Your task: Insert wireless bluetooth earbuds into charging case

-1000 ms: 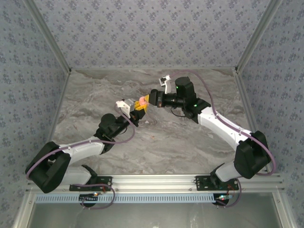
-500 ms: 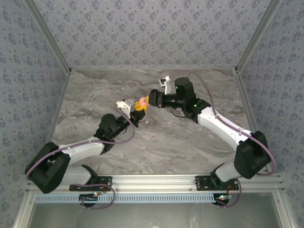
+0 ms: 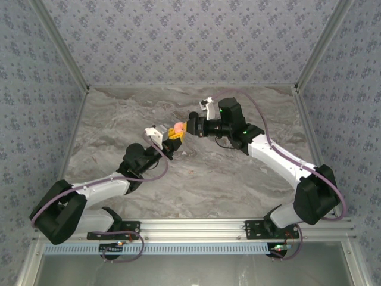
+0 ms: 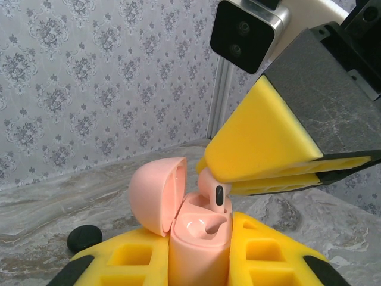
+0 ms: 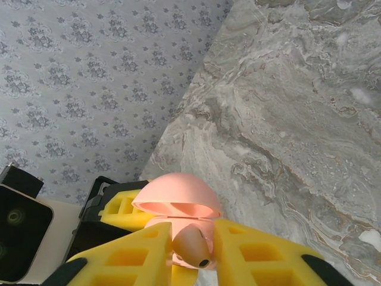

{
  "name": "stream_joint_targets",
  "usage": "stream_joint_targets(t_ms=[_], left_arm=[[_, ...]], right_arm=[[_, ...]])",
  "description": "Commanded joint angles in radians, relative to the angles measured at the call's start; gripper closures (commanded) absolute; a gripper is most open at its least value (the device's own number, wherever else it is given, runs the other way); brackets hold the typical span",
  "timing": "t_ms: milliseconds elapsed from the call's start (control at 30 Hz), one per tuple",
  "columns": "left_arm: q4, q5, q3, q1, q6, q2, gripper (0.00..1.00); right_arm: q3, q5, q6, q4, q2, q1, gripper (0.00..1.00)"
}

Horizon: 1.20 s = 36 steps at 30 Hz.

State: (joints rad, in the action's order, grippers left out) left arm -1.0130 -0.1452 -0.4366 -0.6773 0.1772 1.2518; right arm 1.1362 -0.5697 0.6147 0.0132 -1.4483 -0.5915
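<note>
L pincer (image 3: 172, 136) is clamping the charging case (image 4: 197, 238), lid open, over the table (image 3: 238, 179). R pincer (image 5: 190, 229) is straddling an earbud (image 4: 215, 192) right at the case mouth. Seating step, I'm judging; next needing straight push-in. Can't tell if R jaws are gripping. Far well is hiding behind earbud.
</note>
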Motion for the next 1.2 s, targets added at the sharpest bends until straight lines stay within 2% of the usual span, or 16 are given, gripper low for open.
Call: stream_joint_targets(t_ms=[0, 167, 333, 433, 633, 933, 1167], left_arm=[[-0.081, -0.017, -0.019, -0.004, 0.012, -0.034, 0.95], [-0.060, -0.015, -0.018, -0.004, 0.012, -0.039, 0.95], [-0.030, -0.014, -0.022, -0.004, 0.003, -0.050, 0.95], [0.056, 0.001, -0.042, -0.004, -0.012, -0.062, 0.95], [0.196, 0.045, -0.048, -0.003, -0.040, -0.113, 0.96], [0.427, 0.084, -0.034, -0.004, -0.082, -0.255, 0.96], [0.547, 0.115, -0.005, -0.003, -0.088, -0.370, 0.95]], right_arm=[[0.023, 0.031, -0.026, 0.069, 0.011, 0.002, 0.69], [0.047, 0.077, -0.083, 0.149, 0.015, -0.008, 0.63], [0.111, 0.143, -0.152, 0.245, 0.019, -0.020, 0.63], [0.115, 0.156, -0.186, 0.273, 0.037, -0.026, 0.59], [0.106, 0.310, -0.280, 0.442, 0.056, -0.028, 0.56], [-0.030, 0.269, -0.313, 0.466, 0.014, -0.040, 0.55], [-0.071, 0.235, -0.309, 0.436, -0.097, -0.106, 0.57]])
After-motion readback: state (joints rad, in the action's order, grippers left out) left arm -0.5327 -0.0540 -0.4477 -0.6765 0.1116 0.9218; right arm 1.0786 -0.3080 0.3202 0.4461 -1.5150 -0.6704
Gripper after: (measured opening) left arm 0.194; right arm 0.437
